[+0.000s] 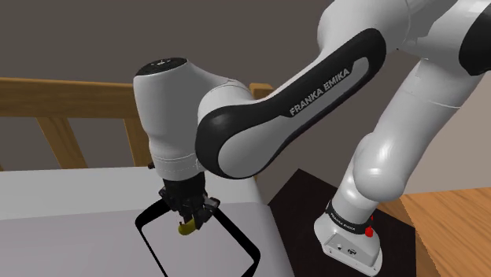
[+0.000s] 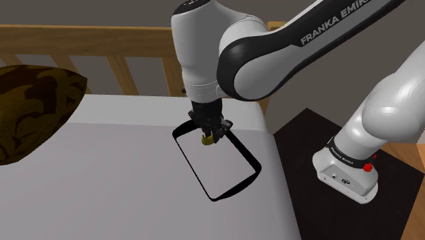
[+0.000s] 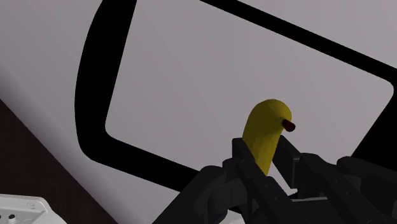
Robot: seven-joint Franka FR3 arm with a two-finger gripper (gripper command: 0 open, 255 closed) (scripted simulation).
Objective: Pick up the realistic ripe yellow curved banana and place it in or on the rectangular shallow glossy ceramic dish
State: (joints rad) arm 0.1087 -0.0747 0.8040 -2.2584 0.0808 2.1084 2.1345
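pincer [image 1: 189,219] clamped on banana [image 3: 266,137] | over dish [image 3: 92,95] | pillow [image 2: 30,109] well apart | railing [image 2: 88,34] behind

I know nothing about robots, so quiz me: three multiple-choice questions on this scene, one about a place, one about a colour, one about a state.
1. Where is the banana?
A in a bowl
B over the dish
C inside a cup

2. What colour is the dish's rim?
A black
B red
C yellow

3. The fingers are:
A wide open, empty
B shut on the banana
C shut on nothing

Answers:
1. B, the dish's inside lies beneath the banana.
2. A, a black band rings the dish.
3. B, the fingers clasp the banana between them.
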